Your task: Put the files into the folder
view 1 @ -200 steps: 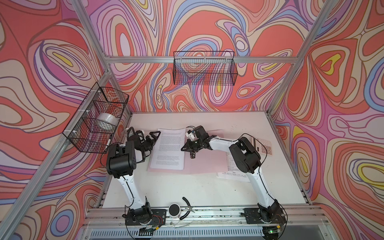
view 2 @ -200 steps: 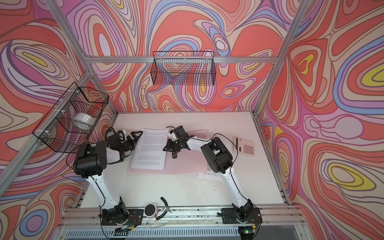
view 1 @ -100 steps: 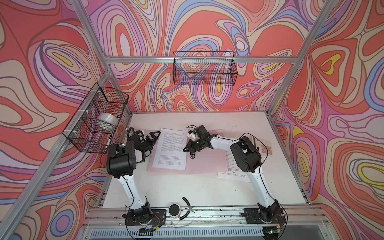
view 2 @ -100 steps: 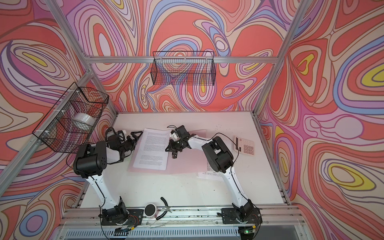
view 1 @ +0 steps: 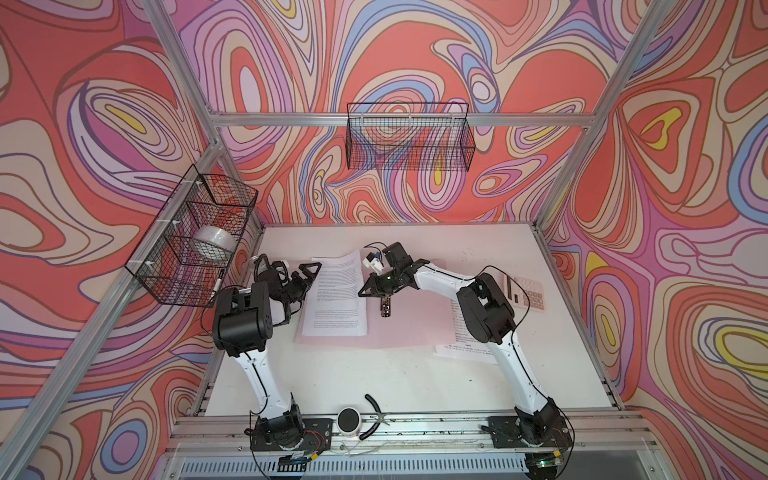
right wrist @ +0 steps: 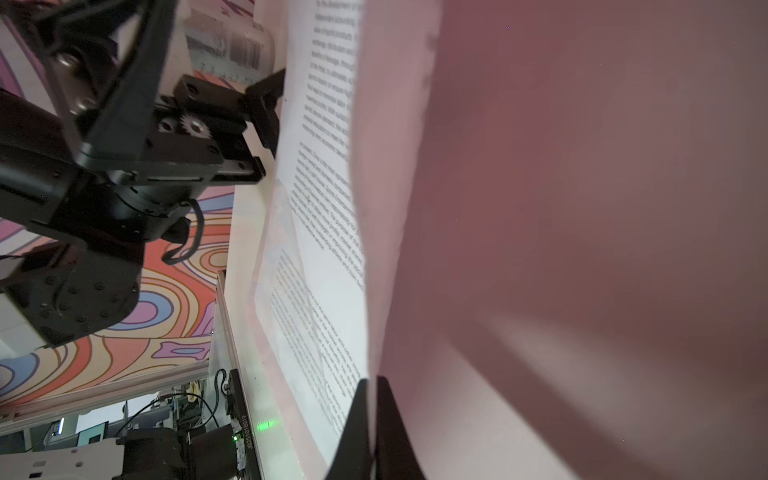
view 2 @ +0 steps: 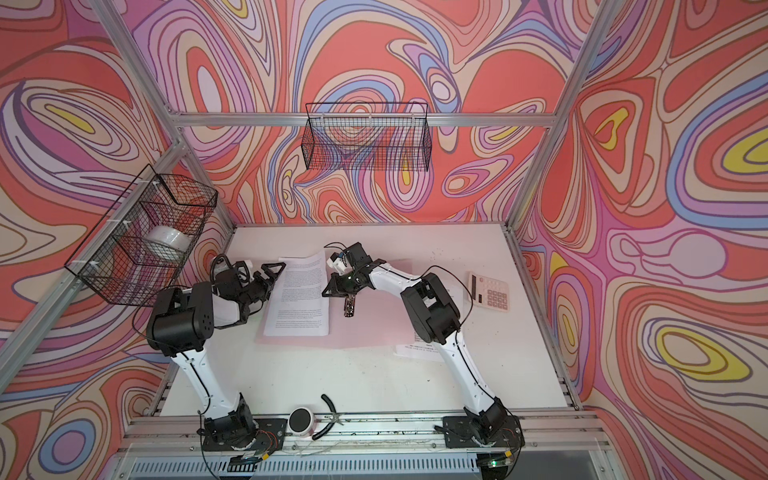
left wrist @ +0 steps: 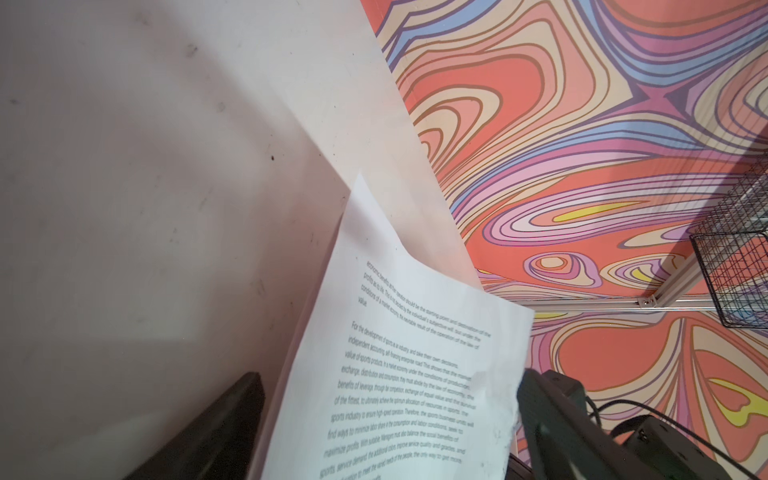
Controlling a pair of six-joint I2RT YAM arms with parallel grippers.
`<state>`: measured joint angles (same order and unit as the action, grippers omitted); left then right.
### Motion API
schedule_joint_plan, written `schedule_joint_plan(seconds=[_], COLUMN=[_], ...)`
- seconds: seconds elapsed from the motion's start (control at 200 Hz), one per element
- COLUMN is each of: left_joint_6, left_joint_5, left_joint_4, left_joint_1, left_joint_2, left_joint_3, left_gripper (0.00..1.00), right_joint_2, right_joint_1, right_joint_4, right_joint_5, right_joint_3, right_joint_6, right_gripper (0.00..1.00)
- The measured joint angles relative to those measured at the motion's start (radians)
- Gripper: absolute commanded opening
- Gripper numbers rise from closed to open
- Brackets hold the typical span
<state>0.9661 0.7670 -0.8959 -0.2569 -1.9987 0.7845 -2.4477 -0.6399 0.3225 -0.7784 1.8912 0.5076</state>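
Two grippers, two states. My right gripper (view 1: 385,310) is closed tight, tips pointing left and slanting down at the right edge of the white sheet. In the right wrist view the raised right edge of the sheet runs into the seam between my fingers (right wrist: 390,428), so I read it as a pinch on the sheet. The right wrist is bent downward, and the forearm reaches in from the right with the elbow high over the folder's right leaf.

My left gripper (view 1: 309,277) stands wide apart and grips nothing. The left edge of the sheet (view 1: 336,299) lies between its fingers (left wrist: 216,436). The left forearm is low and points right.

The sheet rests on the folder's left leaf with its far corner curled up. A second sheet (view 1: 461,351) lies on the table (view 1: 374,374) at the folder's right edge, mostly hidden by my right arm.

Against a second ago:
- The right wrist has shifted slightly toward the back wall.
- The sheet's far right corner stands higher.
- The left arm is unchanged.
- Both jaw openings are unchanged.
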Motion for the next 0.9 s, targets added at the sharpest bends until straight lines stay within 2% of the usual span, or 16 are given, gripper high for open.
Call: schedule_joint_plan(seconds=[0.17,0.516,0.546,0.636,0.696,0.771,0.901], left_joint_6=[0.0,0.0,0.0,0.0,0.0,0.0,0.0], left_joint_5=[0.0,0.0,0.0,0.0,0.0,0.0,0.0], left_joint_4=[0.0,0.0,0.0,0.0,0.0,0.0,0.0], left_joint_1=[0.0,0.0,0.0,0.0,0.0,0.0,0.0], left_joint_2=[0.0,0.0,0.0,0.0,0.0,0.0,0.0], left_joint_3=[0.0,0.0,0.0,0.0,0.0,0.0,0.0], left_gripper=[0.96,0.96,0.96,0.96,0.96,0.96,0.96], right_joint_2=[-0.05,-0.053,-0.053,-0.052,-0.04,-0.005,0.037], right_joint_1=[-0.023,-0.046,-0.046,-0.046,-0.045,-0.045,-0.045], right_joint_4=[0.052,0.097,0.098,0.09,0.073,0.056,0.04], right_joint_5=[-0.008,-0.007,-0.007,-0.005,-0.014,-0.009,0.0], right_joint_3=[0.041,0.074,0.074,0.061,0.031,-0.022,-0.091], right_joint_6=[-0.022,-0.047,-0.047,-0.043,-0.039,-0.029,-0.007], right_gripper=[0.0,0.0,0.09,0.26,0.29,0.29,0.17])
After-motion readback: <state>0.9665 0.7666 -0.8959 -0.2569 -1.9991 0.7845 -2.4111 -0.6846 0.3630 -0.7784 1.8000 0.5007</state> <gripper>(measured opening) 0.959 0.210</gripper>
